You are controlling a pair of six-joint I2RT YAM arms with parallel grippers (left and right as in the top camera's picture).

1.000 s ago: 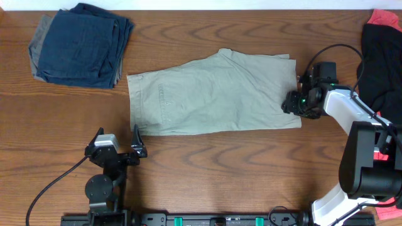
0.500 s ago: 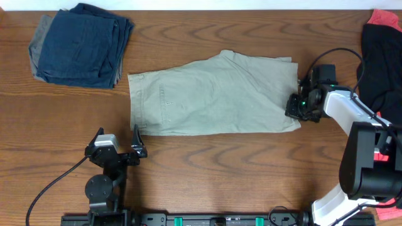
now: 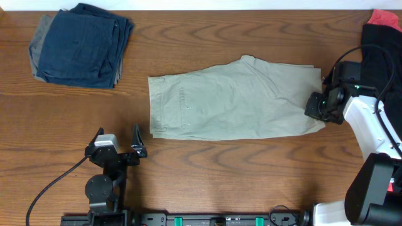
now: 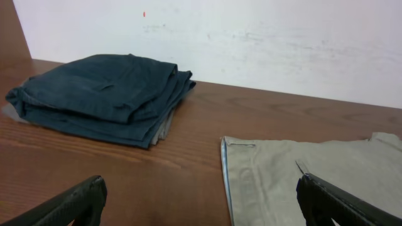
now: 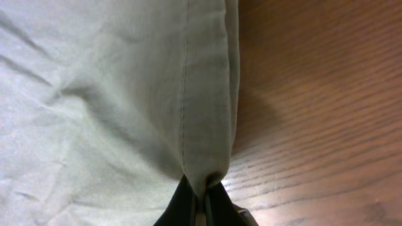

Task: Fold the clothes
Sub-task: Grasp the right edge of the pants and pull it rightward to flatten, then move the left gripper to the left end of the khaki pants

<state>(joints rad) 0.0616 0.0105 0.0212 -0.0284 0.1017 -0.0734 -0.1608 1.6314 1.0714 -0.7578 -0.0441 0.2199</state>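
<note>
The khaki shorts [image 3: 235, 100] lie flat across the middle of the table, waistband end to the left. My right gripper [image 3: 316, 103] is shut on their right edge; in the right wrist view the hemmed fold of the shorts [image 5: 157, 88] is pinched between the dark fingertips of the right gripper [image 5: 204, 196]. My left gripper [image 3: 120, 143] rests open near the front edge, left of the shorts and apart from them. In the left wrist view its fingers [image 4: 75, 202] stand wide, the left gripper [image 4: 204, 204] high over the wood with the shorts' waistband end [image 4: 270, 176] just ahead.
A stack of folded navy garments [image 3: 81, 45] lies at the back left, also seen as the navy stack [image 4: 103, 94] in the left wrist view. A black and red garment [image 3: 382, 50] lies at the right edge, near the right arm.
The right gripper closed on the shorts' right edge and pulled the whole garment to the right. The left arm has not moved.
</note>
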